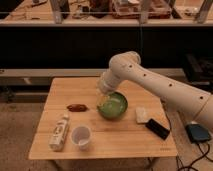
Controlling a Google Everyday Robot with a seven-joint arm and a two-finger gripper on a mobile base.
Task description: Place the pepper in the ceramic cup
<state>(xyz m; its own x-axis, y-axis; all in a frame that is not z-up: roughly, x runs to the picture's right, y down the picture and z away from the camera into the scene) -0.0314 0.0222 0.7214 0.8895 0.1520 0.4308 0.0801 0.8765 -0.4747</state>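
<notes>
The pepper (77,107) is a small dark red-brown pod lying on the left middle of the wooden table (75,90). The ceramic cup (81,136) is white and round, and stands upright near the table's front, below the pepper. My gripper (103,99) hangs from the white arm over the left rim of the green bowl (113,105), to the right of the pepper and apart from it. It holds nothing that I can see.
A white labelled bottle (59,132) lies left of the cup. A white block (142,115) and a black phone-like slab (157,128) lie right of the bowl. A dark device (199,134) sits on the floor at right. Shelving stands behind the table.
</notes>
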